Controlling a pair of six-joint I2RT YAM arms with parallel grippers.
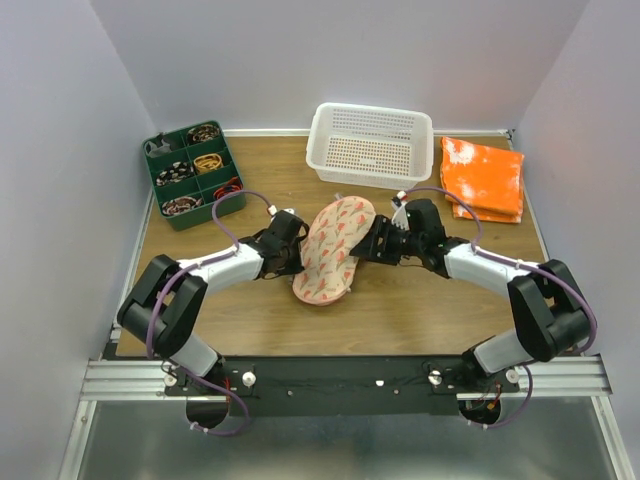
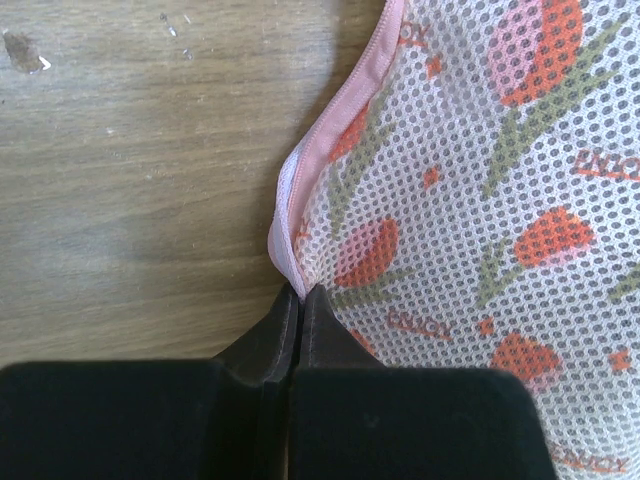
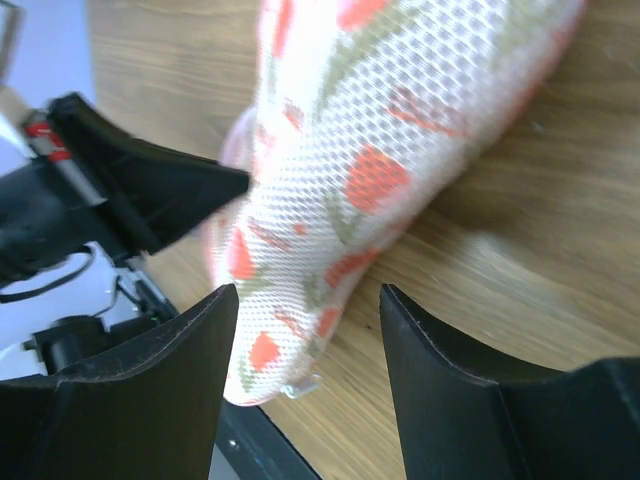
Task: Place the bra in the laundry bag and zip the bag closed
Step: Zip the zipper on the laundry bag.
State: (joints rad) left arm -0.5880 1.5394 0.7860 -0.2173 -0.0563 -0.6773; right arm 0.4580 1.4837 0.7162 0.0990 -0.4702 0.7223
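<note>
The left wrist view shows the grip most closely. The left hand (image 2: 300,292) has its fingers pressed fully together on the pink rim of the laundry bag (image 2: 480,230), right at the bag's edge against the wood.

The right wrist view shows the right hand (image 3: 305,290) with its fingers well apart and holding nothing. The bag's rounded end lies in front of the gap, and a small metal tab (image 3: 300,383) sits at the bag's low end.

From above, the bag lies in the middle of the counter (image 1: 420,310), between the two hands. Bare wood runs from it to the near edge. The white basket (image 1: 370,145) stands at the back edge, just beyond the bag's far end. An orange cloth (image 1: 483,178) fills the far right corner, and a green sorting tray (image 1: 192,172) fills the far left corner.

Small orange lettering repeats across the mesh, but it is too soft to read with certainty.
</note>
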